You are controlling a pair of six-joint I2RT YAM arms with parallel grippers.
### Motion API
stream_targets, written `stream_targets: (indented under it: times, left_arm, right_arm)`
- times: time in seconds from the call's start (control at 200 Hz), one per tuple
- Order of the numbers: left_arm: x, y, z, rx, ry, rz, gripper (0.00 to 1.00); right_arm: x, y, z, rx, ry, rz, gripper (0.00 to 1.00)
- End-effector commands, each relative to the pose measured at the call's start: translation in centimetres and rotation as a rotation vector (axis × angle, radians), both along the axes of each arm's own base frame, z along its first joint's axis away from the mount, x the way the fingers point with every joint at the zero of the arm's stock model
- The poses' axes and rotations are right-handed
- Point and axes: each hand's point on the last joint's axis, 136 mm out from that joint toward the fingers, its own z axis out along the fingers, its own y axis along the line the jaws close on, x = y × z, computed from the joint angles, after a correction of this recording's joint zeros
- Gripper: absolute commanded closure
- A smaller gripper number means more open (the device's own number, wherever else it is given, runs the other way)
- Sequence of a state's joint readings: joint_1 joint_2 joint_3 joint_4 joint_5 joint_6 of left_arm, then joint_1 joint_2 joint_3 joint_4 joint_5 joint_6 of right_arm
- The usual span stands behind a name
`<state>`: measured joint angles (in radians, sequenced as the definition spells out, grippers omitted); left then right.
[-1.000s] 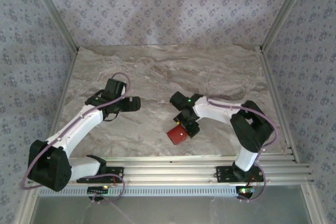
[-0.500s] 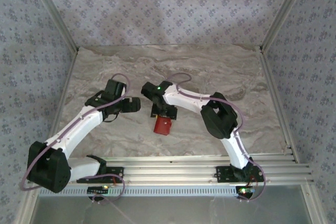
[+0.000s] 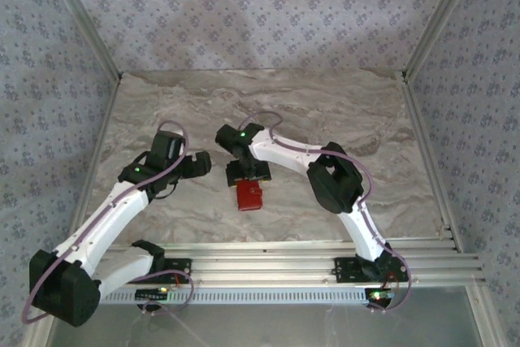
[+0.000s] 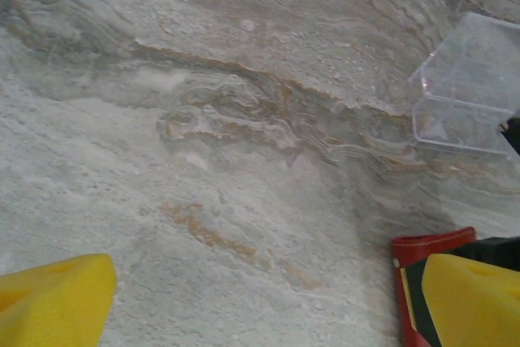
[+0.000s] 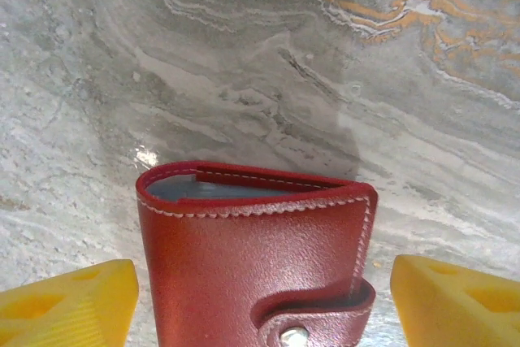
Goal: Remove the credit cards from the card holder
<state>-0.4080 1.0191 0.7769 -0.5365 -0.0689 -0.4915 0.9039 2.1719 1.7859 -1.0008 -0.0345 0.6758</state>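
Red card holder [image 3: 249, 195] lies snapped closed at centre frame on the marble bench [image 3: 341, 103].
Right gripper [image 5: 260, 302] straddles it, fingers spread; left gripper [image 4: 260, 306] gapes wide alongside.

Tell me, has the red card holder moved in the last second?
Yes. In the top view the card holder has shifted left, away from the right arm's base.
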Motion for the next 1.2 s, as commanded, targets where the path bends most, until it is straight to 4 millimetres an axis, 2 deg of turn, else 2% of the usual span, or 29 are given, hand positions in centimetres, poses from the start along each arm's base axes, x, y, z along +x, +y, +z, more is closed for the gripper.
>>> stream_targets:
  times: [0.0, 0.065, 0.195, 0.33, 0.42, 0.515, 0.57, 0.59, 0.645, 0.69, 0.755, 0.8, 0.879, 0.909, 1.194]
  left_arm:
    - [-0.4, -1.7, -0.6, -0.090, 0.048, -0.028, 0.05]
    - [-0.5, -2.9, -0.7, -0.145, 0.074, -0.056, 0.07]
    - [-0.7, -6.3, -1.4, -0.299, 0.153, -0.138, 0.21]
    - [-0.6, -8.3, -2.1, -0.381, 0.208, -0.165, 0.31]
    - [-0.6, -9.5, -2.0, -0.425, 0.224, -0.185, 0.37]
    - [-0.5, -10.2, -2.5, -0.453, 0.244, -0.157, 0.49]
    - [-0.5, -10.4, -3.0, -0.458, 0.266, -0.135, 0.52]
    - [-0.5, -10.6, -3.2, -0.461, 0.278, -0.129, 0.53]
    - [-0.7, -11.1, -3.8, -0.468, 0.311, -0.124, 0.57]
    - [-0.9, -11.5, -4.2, -0.473, 0.330, -0.130, 0.66]
    - [-1.0, -12.3, -4.6, -0.487, 0.346, -0.148, 0.88]
    - [-1.0, -12.4, -4.9, -0.493, 0.354, -0.139, 0.95]
    - [-0.8, -12.3, -5.8, -0.503, 0.374, -0.103, 0.99]
    - [-0.8, -12.3, -6.2, -0.504, 0.388, -0.093, 1.00]
    - [-1.1, -13.2, -8.0, -0.546, 0.466, -0.083, 1.00]
  right_arm:
    - [0.1, -0.4, 3.4, 0.094, -0.038, 0.123, 0.14]
    - [-0.2, -0.9, 4.0, 0.122, -0.056, 0.223, 0.15]
    - [-0.6, -1.6, 5.3, 0.192, -0.130, 0.422, 0.22]
    - [-1.3, -1.7, 6.3, 0.235, -0.235, 0.641, 0.28]
    - [-3.6, -1.2, 6.4, 0.367, -0.251, 0.805, 0.28]
    - [-5.4, -1.5, 5.6, 0.397, -0.303, 1.051, 0.32]
    - [-5.3, -1.4, 5.3, 0.390, -0.370, 1.153, 0.33]
    - [-5.7, -2.1, 4.2, 0.371, -0.357, 1.181, 0.33]
    - [-5.1, -2.8, 3.3, 0.319, -0.389, 1.244, 0.35]
    - [-4.6, -3.1, 2.6, 0.284, -0.391, 1.276, 0.36]
    - [-4.2, -3.3, 2.0, 0.269, -0.377, 1.327, 0.40]
    - [-4.0, -3.3, 1.6, 0.265, -0.370, 1.357, 0.43]
    - [-4.2, -3.4, 0.6, 0.260, -0.347, 1.407, 0.46]
    - [-3.5, -2.7, 1.4, 0.264, -0.377, 1.419, 0.46]
    - [-2.7, -1.2, 0.4, 0.259, -0.358, 1.486, 0.52]
